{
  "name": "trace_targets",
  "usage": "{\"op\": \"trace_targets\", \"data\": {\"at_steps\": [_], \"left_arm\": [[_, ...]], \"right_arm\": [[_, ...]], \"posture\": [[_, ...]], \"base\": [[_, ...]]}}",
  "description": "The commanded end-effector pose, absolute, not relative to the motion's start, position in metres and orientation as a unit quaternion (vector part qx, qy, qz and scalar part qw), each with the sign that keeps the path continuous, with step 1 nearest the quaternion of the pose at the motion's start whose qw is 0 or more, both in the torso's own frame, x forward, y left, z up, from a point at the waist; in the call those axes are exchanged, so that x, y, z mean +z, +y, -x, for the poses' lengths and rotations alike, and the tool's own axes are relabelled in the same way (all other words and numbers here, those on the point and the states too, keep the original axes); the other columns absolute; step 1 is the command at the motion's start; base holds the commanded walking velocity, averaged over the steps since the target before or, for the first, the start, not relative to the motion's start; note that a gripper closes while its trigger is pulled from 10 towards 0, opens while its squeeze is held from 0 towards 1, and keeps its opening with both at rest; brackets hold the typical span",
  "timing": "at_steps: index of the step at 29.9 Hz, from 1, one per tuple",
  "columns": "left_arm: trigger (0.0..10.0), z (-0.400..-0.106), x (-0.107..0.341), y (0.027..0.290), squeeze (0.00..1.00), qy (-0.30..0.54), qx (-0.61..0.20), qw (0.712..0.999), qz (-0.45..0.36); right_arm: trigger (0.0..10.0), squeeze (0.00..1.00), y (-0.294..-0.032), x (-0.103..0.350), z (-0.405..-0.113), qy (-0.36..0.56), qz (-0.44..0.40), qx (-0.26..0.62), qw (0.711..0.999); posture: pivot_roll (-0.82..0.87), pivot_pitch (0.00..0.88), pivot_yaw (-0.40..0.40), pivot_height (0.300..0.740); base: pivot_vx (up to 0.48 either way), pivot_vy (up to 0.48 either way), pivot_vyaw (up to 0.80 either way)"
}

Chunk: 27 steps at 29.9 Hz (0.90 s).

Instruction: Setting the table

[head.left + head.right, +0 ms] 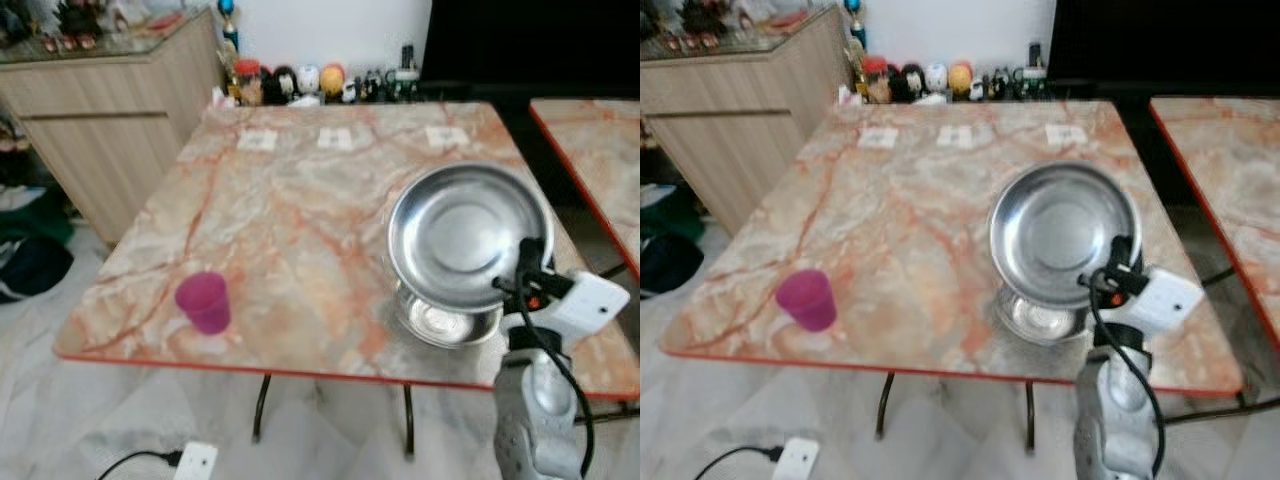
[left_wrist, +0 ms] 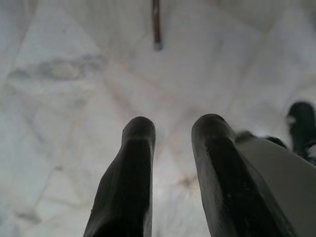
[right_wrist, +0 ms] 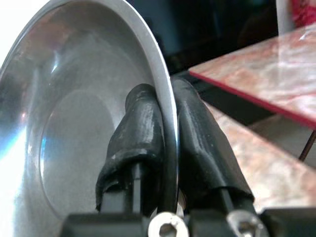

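Steel: we count two dishes; right gripper (image 3: 165, 123) pinching rim of lifted plate (image 1: 465, 235), second bowl (image 1: 445, 320) beneath, one pink cup (image 1: 204, 301) on marble table (image 1: 290, 230); left gripper (image 2: 173, 133) parted, empty, over pale floor (image 2: 74, 74).

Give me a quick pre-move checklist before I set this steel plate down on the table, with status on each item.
1. Grip on the plate: the right gripper pinches the rim of the steel plate, one finger on each side. Ok.
2. Plate attitude: it is tilted, inner face toward the camera, not level. Not ok for placing yet.
3. Below the plate: a smaller steel bowl sits on the table directly under it. Not ok to lower straight down.
4. Free space: the marble table is bare between the bowl and the pink cup. Ok.
5. Left gripper: open, pointing at the floor, away from the table. Ok.
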State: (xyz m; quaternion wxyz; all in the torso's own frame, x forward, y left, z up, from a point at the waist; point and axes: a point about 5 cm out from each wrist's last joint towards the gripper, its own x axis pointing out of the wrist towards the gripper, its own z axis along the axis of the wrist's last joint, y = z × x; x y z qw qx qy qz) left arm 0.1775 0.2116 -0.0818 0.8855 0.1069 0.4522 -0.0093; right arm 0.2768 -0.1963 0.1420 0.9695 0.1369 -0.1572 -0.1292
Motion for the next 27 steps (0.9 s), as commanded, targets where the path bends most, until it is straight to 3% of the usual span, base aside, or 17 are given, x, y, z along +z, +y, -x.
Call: {"op": "trace_targets", "data": {"at_steps": [1, 27], "left_arm": [[10.0, -0.1718, -0.0836, 0.2168, 0.0, 0.461, -0.004, 0.88, -0.114], [10.0, -0.1766, -0.0812, 0.2174, 0.0, 0.455, -0.003, 0.883, -0.113]], "right_arm": [[10.0, 0.0, -0.1895, 0.1494, -0.2775, -0.173, -0.144, -0.121, 0.967], [10.0, 0.0, -0.1968, 0.1435, -0.2758, -0.164, -0.151, -0.148, 0.964]], "posture": [[-0.14, 0.0, 0.041, 0.74], [-0.15, 0.013, 0.05, 0.74]], "base": [[0.0, -0.472, 0.0], [0.0, -0.469, 0.0]]}}
